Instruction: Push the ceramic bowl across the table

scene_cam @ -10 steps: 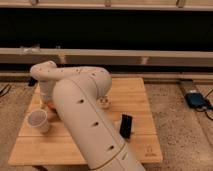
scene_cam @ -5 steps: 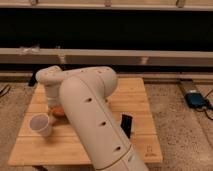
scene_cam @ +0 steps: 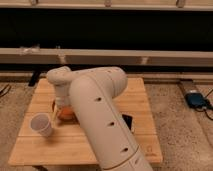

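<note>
Compared with the view half a second earlier, we see the arm (scene_cam: 95, 115) swung further toward the right of the table (scene_cam: 75, 145), so that its bulky forearm now covers more of the table's centre and hides most of the small dark object (scene_cam: 128, 121) at its right flank; the white cup (scene_cam: 41, 124) keeps its place, but the bowl has moved to the right with the gripper. The gripper (scene_cam: 62, 102) sits at the end of the wrist, low over the left-centre of the table and directly above the ceramic bowl (scene_cam: 64, 113); the wrist housing hides its working end, so we cannot tell whether it is released or clenched. Of the ceramic bowl we see only an orange, glossy crescent under the wrist, lying on the table's left half, just right of the cup and apart from it. The cup is a plain, tapered cylinder, matte and pale, standing upright near the left front edge. The table is a low rectangle of light, plank-grained wood, with a small dark mark (scene_cam: 148, 148) near its front right corner. The arm's shell is smooth, cream-coloured and rounded — pierced by a row of small dark holes. On the speckled floor (scene_cam: 175, 115) at right lies a blue, box-like device (scene_cam: 196, 99).
</note>
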Controlling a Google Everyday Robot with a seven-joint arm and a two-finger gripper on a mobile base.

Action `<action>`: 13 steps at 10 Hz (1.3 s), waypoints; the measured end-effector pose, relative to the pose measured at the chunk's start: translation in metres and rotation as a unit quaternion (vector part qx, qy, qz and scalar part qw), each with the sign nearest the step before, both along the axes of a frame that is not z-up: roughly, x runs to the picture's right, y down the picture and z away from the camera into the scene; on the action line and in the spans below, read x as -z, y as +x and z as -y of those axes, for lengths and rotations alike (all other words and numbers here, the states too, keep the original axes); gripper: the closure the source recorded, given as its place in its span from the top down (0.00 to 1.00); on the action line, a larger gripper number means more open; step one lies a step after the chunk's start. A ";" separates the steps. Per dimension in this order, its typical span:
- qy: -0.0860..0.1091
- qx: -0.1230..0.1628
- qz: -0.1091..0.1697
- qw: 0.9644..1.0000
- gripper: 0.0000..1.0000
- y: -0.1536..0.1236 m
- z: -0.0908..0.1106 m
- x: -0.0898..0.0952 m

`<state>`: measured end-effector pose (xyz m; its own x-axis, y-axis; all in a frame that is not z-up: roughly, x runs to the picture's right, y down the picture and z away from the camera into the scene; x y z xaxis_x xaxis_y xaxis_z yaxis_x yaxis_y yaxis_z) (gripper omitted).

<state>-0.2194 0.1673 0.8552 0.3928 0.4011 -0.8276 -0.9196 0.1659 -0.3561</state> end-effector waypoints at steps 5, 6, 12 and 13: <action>-0.022 -0.021 -0.045 0.999 0.80 0.050 -0.009 -0.005; -0.025 -0.023 -0.047 0.998 0.80 0.056 -0.010 -0.004; -0.049 -0.022 -0.012 0.999 0.80 0.077 -0.032 0.046; -0.057 -0.020 0.004 0.998 0.80 0.075 -0.038 0.063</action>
